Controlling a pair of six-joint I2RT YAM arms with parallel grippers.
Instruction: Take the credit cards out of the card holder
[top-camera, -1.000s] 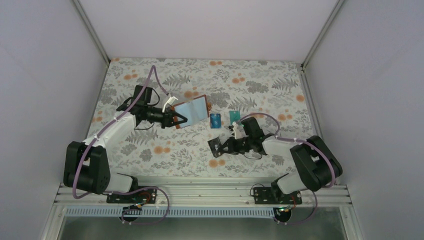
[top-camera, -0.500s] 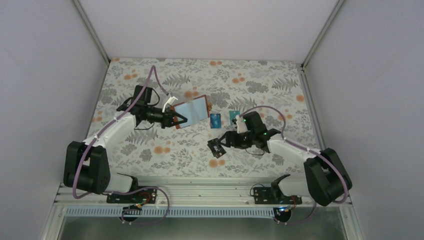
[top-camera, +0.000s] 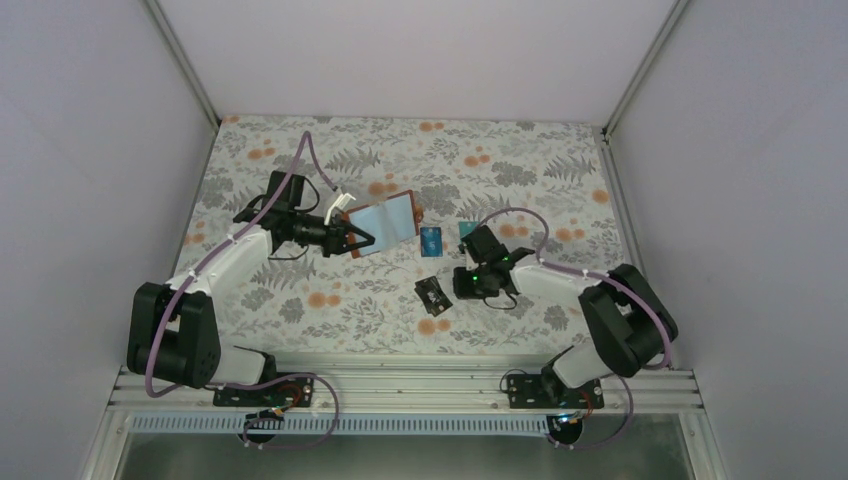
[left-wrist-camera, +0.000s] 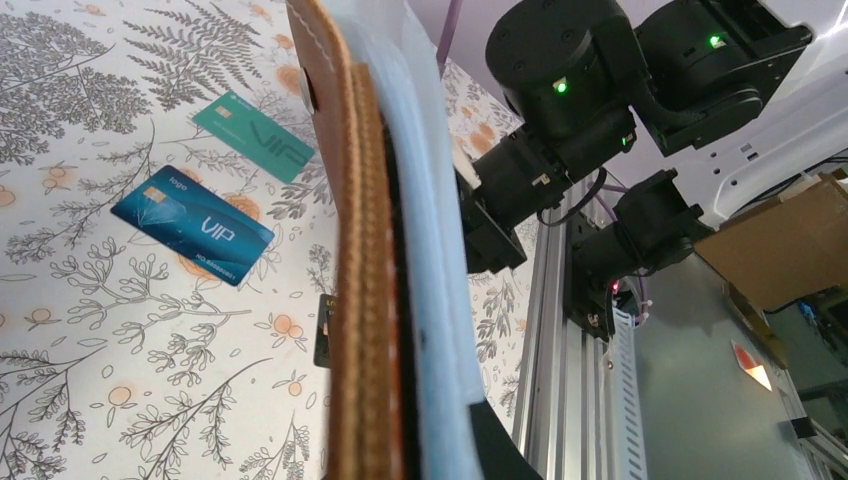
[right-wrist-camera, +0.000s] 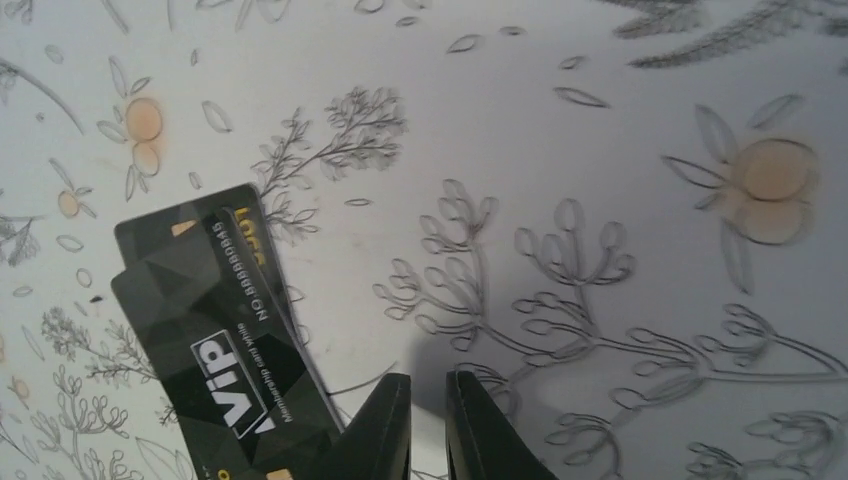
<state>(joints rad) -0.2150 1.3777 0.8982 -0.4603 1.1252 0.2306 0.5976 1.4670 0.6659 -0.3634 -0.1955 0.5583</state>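
Observation:
My left gripper (top-camera: 358, 241) is shut on the card holder (top-camera: 388, 221), a brown leather wallet with pale blue inner pockets, held open and raised off the table; it fills the left wrist view edge-on (left-wrist-camera: 365, 250). On the table to its right lie a blue card (top-camera: 431, 241), a teal-green card (top-camera: 468, 232) and a black card (top-camera: 431, 295). My right gripper (top-camera: 459, 282) hovers just right of the black card (right-wrist-camera: 215, 350), jaws nearly together and holding nothing. A second dark card edge (right-wrist-camera: 180, 232) shows under the black card. The pink card is out of view.
The floral tablecloth (top-camera: 330, 170) covers the table inside white enclosure walls. An aluminium rail (top-camera: 400, 385) runs along the near edge by the arm bases. The right arm (left-wrist-camera: 560, 110) looms close behind the held wallet in the left wrist view.
My right gripper opened and let go of the black card, which now lies on the table. It has drawn back to the right with jaws closing again. The left arm has not moved.

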